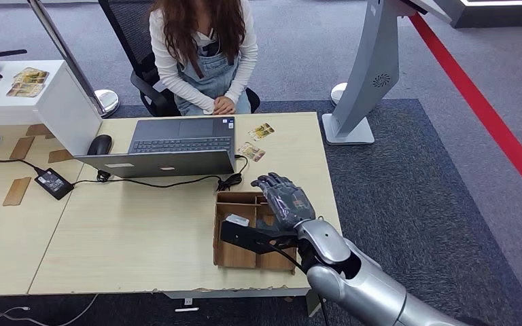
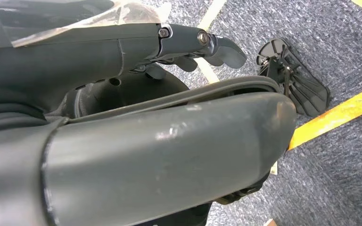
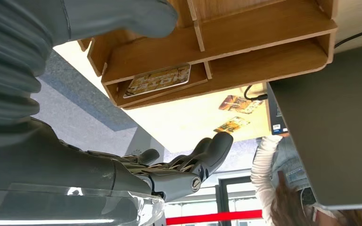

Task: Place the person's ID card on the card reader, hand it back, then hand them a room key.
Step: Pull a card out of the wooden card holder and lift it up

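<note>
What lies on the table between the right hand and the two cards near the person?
In the head view, only bare table lies between the right hand and the two cards.

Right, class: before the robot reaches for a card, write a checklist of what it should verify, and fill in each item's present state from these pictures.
1. Right robot hand empty, fingers apart: ok.
2. Right robot hand above the wooden organiser: ok.
3. Card in an organiser compartment: ok.
4. Two cards lying on the table near the laptop: ok.
5. Card reader located: cannot tell.
6. Person seated opposite, hands together, not yet reaching out: ok.
</note>
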Controlling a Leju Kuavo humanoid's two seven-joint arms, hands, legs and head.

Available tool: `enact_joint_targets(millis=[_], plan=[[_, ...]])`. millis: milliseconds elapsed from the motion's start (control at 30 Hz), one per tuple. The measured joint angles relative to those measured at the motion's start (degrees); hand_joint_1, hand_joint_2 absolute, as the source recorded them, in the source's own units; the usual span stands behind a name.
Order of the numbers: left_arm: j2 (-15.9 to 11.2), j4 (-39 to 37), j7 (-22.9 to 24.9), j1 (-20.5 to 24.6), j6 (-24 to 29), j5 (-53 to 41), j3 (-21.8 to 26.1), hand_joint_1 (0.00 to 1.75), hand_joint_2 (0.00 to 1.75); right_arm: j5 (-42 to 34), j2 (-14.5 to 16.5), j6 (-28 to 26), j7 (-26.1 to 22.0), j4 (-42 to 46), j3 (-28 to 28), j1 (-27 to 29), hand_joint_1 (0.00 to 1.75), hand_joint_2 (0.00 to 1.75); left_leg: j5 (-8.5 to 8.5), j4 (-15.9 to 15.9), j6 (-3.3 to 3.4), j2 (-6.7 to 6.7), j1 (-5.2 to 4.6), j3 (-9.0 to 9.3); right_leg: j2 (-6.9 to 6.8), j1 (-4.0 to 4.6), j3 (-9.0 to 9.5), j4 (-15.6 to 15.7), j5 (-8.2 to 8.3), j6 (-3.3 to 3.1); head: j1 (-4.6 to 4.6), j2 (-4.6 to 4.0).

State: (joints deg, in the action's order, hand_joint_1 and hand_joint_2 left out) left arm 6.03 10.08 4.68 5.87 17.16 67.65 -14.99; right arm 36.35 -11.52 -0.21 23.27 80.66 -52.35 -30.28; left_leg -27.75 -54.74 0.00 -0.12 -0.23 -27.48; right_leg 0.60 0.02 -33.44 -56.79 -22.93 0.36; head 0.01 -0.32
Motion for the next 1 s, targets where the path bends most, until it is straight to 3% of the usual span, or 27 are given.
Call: enact_joint_targets(millis=[633,1000], plan=[[0.00,0.00,-0.18,-0.01,0.00,0.00,0.00,0.00,0.00,-0.19,0.43,-0.75,-0.06,-1.83,0.16,-0.50,0.55,1.75,0.00,0.00,0.00,0.00,0.00,0.00,0.00,0.00,0.00,0.00,0.00,0.00,-0.01,0.00],[0.00,0.00,-0.07,-0.01,-0.17,0.06,0.00,0.00,0.00,1.19,0.33,-0.97,0.12,-2.95,0.45,-1.39,0.53,1.75,0.00,0.00,0.00,0.00,0.00,0.01,0.00,0.00,0.00,0.00,0.00,0.00,-0.01,-0.01]])
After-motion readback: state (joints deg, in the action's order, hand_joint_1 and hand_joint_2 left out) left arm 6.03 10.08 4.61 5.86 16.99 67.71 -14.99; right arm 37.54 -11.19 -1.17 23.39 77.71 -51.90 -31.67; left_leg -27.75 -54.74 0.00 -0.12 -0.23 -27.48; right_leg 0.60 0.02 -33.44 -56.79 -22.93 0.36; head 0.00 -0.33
